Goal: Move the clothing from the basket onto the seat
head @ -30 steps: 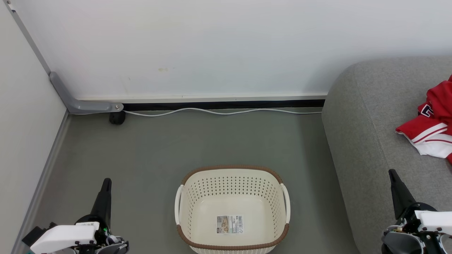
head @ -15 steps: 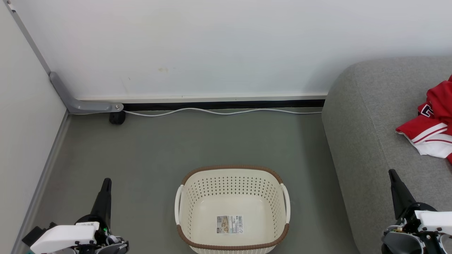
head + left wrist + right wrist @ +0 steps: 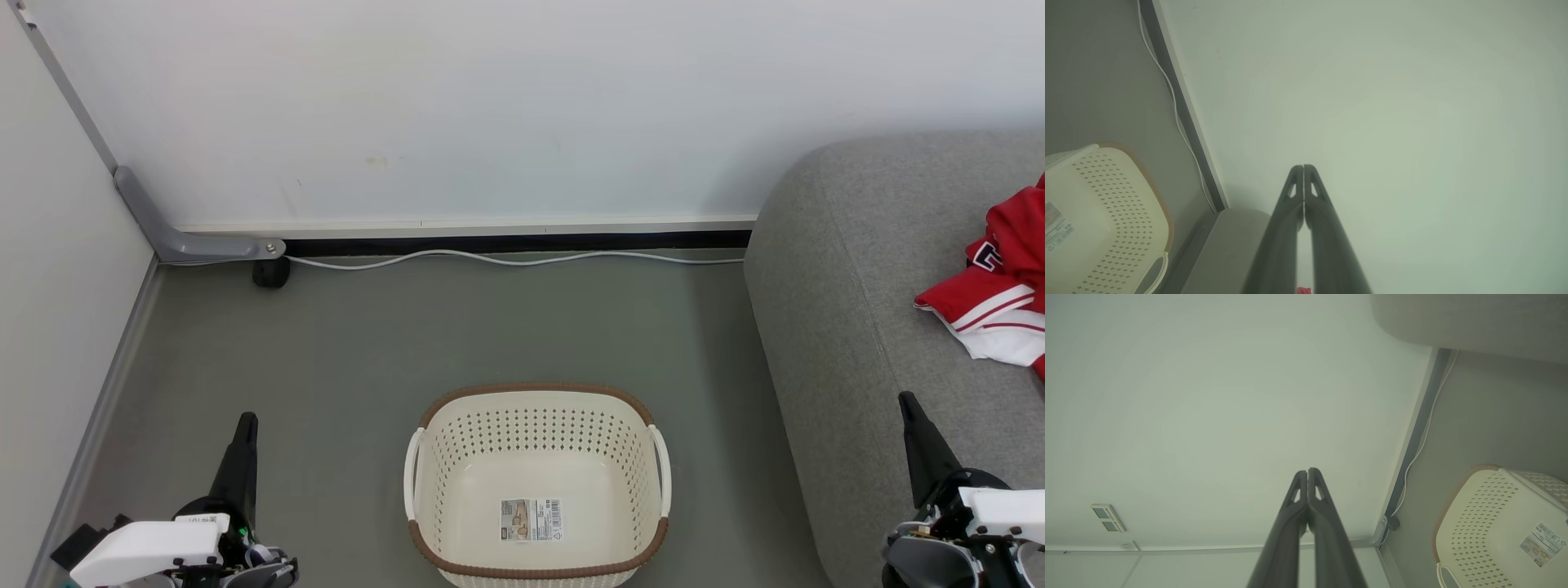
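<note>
The cream basket (image 3: 536, 408) with a brown rim stands on the floor at the lower middle of the head view, with just a paper label (image 3: 531, 519) on its bottom. Red clothing (image 3: 1000, 282) with white trim lies on the grey seat (image 3: 849, 269) at the right edge. My left gripper (image 3: 245, 423) sits at the lower left, shut and holding nothing, left of the basket. My right gripper (image 3: 906, 402) is at the lower right, over the seat's front edge, shut and holding nothing. The wrist views show each gripper (image 3: 1303, 167) (image 3: 1307, 471) with fingertips pressed together, and the basket (image 3: 1126, 192) (image 3: 1490, 498) off to the side.
A white wall (image 3: 490, 106) runs along the back, with a white cable (image 3: 506, 260) lying on the grey floor (image 3: 408, 327) at its foot. A grey bracket (image 3: 175, 237) and a small dark wheel (image 3: 270, 273) sit in the left corner beside a side panel (image 3: 57, 269).
</note>
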Robot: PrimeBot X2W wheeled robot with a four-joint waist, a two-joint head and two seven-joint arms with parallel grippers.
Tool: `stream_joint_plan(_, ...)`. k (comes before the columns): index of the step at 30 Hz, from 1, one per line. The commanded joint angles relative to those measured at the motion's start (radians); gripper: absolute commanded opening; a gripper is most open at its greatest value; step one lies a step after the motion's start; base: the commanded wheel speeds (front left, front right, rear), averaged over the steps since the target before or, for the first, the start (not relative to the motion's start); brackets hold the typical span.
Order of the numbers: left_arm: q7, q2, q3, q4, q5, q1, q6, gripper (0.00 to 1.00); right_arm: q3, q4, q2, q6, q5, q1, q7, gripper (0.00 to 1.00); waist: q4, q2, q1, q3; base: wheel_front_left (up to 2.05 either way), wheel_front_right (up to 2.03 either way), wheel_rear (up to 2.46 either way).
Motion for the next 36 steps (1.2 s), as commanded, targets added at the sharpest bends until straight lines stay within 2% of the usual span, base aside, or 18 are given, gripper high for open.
stream_joint_plan(1, 0.006, 0.018, 0.032, -0.029, -0.004, -0.058, -0.007, 0.00, 0.017, -0.032, -0.010, 0.002, 0.011, -0.016, 0.008, 0.00, 0.000, 0.0000, 0.0000, 0.000, 0.00, 0.00, 0.00)
stream_joint_plan(36, 0.006, 0.018, 0.032, -0.029, -0.004, -0.058, -0.007, 0.00, 0.017, -0.032, -0.010, 0.002, 0.011, -0.016, 0.008, 0.00, 0.000, 0.0000, 0.0000, 0.000, 0.00, 0.00, 0.00)
